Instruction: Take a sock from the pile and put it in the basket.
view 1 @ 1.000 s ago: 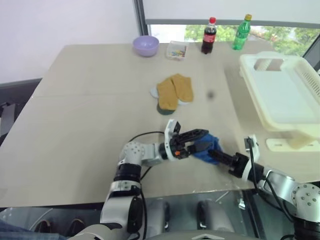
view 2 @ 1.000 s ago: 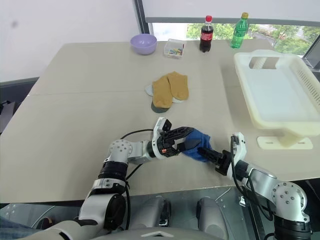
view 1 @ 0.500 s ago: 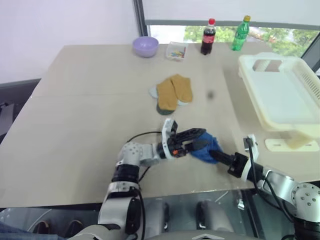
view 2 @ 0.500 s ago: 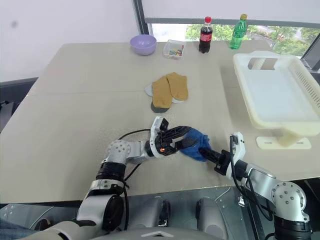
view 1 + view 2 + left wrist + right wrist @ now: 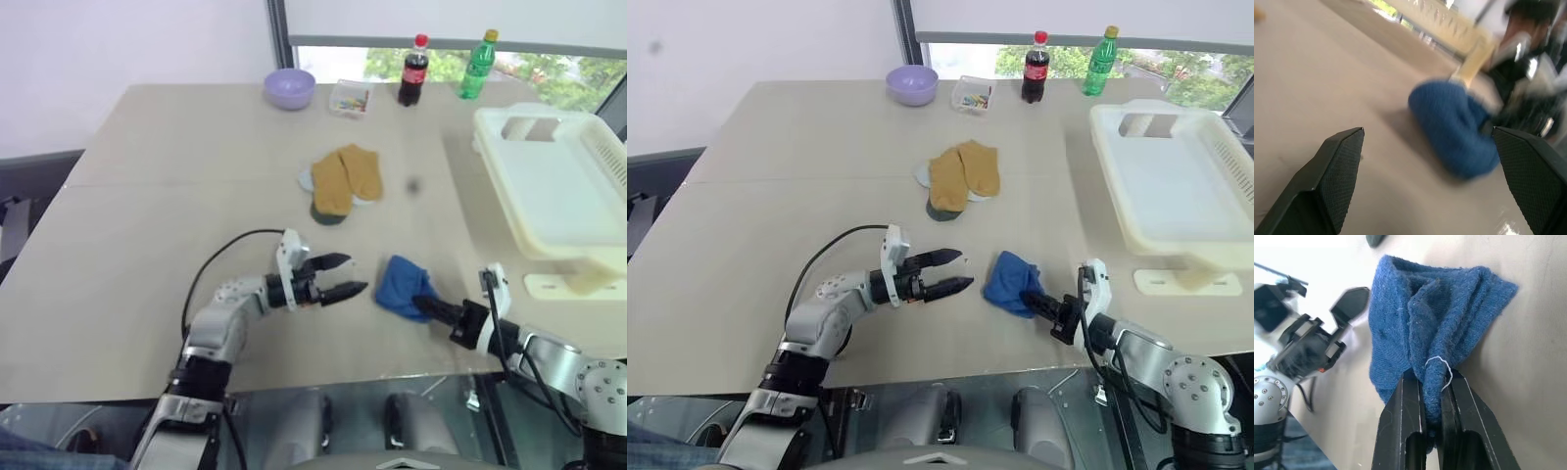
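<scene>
From the head camera, the sock [image 5: 1011, 282] lies bunched on the table [image 5: 774, 176] near the front edge, apart from the pile [image 5: 958, 180] of mustard and grey socks further back. The right gripper [image 5: 1038, 305] is clamped on the sock's near edge. The left gripper [image 5: 955, 271] hovers just beside the sock with its fingers spread and nothing between them. The basket [image 5: 1176, 186] sits on the table's right side, well apart from the sock (a lilac bowl [image 5: 911, 82], a small box [image 5: 972, 96] and two bottles [image 5: 1036, 67] stand along the far edge).

The left wrist camera looks between its own parted fingers at the blue bundle resting on the table, with the other arm blurred behind it.

The right wrist camera shows its two fingers [image 5: 1405, 416] pinched tight on a fold of the blue fabric.

The step in hand looks like the pick-up itself, with the sock gripped but not yet lifted. The next move calls for raising it clear of the table and carrying it rightward over the basket's rim before letting go.
</scene>
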Robot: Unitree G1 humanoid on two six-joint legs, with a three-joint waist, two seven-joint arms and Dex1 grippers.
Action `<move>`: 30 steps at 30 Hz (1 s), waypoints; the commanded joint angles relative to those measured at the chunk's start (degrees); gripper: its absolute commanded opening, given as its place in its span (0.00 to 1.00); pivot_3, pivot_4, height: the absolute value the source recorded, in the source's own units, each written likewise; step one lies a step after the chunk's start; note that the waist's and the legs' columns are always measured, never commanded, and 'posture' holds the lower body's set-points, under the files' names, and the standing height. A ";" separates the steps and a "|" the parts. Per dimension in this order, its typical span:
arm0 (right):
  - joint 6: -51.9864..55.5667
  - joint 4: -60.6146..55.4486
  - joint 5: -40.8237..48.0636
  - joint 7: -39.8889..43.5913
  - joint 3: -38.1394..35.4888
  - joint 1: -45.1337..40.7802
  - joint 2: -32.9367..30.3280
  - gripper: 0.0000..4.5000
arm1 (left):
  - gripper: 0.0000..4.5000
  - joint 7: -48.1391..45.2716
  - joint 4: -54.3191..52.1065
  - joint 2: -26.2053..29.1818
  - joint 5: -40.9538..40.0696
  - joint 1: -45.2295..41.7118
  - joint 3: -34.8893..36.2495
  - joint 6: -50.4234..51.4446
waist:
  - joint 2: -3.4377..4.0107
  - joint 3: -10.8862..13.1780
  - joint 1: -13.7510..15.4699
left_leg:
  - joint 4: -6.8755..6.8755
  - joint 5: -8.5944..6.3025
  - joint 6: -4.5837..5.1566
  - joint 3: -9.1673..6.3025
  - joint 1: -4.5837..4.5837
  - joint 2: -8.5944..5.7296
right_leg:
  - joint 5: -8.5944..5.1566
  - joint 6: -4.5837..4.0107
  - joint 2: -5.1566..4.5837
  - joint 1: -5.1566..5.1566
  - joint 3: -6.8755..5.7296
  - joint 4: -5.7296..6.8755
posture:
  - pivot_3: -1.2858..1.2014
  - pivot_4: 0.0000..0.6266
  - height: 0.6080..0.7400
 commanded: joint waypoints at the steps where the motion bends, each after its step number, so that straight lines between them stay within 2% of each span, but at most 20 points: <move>1: -0.18 -1.43 0.60 1.61 -1.56 -0.91 -2.97 0.00 | 1.00 -3.45 -2.29 0.49 3.68 1.35 -2.59 -13.76 | 0.05 0.03 -0.08 | 0.00 -0.02 0.03 0.00 -0.06 0.00 | 0.00 0.00 -0.02 -0.06 0.00 -0.01 | 0.52 0.24 1.00; 4: 0.33 -0.64 1.79 2.54 -3.13 -2.17 -6.04 0.00 | 1.00 -5.65 -3.47 0.65 1.87 2.69 -2.78 -15.82 | 0.21 0.12 -0.30 | -0.07 -0.05 0.08 0.05 -0.14 -0.02 | 0.00 0.00 -0.06 -0.17 0.02 -0.06 | 0.52 0.24 1.00; 9: 1.14 0.08 3.25 3.99 -2.99 -4.07 -9.11 0.00 | 1.00 -7.12 0.07 0.46 4.18 1.99 -3.70 -24.22 | 0.27 0.15 -0.26 | -0.16 -0.04 0.10 0.03 -0.14 -0.01 | 0.00 0.01 0.01 -0.20 -0.07 -0.05 | 0.52 0.24 1.00; 13: 1.50 -0.67 3.15 3.59 -2.30 -6.20 -10.22 0.00 | 1.00 -7.05 0.49 -1.48 1.69 1.72 -3.46 -24.57 | 0.27 0.16 -0.23 | -0.09 -0.04 0.12 0.04 -0.13 -0.02 | 0.01 0.03 0.09 -0.14 -0.09 -0.04 | 0.52 0.24 1.00; 17: 0.89 -3.65 5.08 1.16 -4.39 -13.72 -14.15 0.00 | 1.00 -4.15 -0.01 -3.84 -0.13 0.43 -1.86 -23.23 | 0.49 0.38 -0.33 | 0.03 -0.04 0.13 0.03 -0.12 -0.03 | 0.02 0.06 0.26 -0.07 -0.10 0.01 | 0.52 0.24 1.00; 21: 6.18 5.15 16.70 -6.68 -5.34 -21.24 -23.58 0.00 | 1.00 -1.06 -2.12 -6.37 -1.28 -2.02 -1.89 -20.53 | 0.43 0.47 -0.11 | 0.15 -0.03 0.15 -0.03 -0.06 -0.04 | 0.17 0.37 0.55 0.06 -0.18 0.02 | 0.52 0.24 1.00; 25: 7.01 15.08 23.10 -9.72 -5.60 -29.14 -30.22 0.00 | 1.00 4.15 -4.36 -10.11 -2.26 -5.08 -1.95 -16.49 | 0.24 0.65 -0.15 | 0.19 -0.03 0.16 0.00 -0.07 -0.09 | 0.19 0.39 0.59 0.13 -0.15 0.00 | 0.52 0.24 1.00; 30: 8.14 24.22 18.06 -7.78 -5.43 -34.37 -34.67 0.00 | 1.00 8.00 -3.69 -13.04 0.00 -8.95 -3.55 -13.83 | 0.23 0.68 -0.10 | 0.21 -0.07 0.23 0.10 -0.07 -0.10 | 0.22 0.44 0.64 0.13 -0.18 -0.01 | 0.52 0.24 1.00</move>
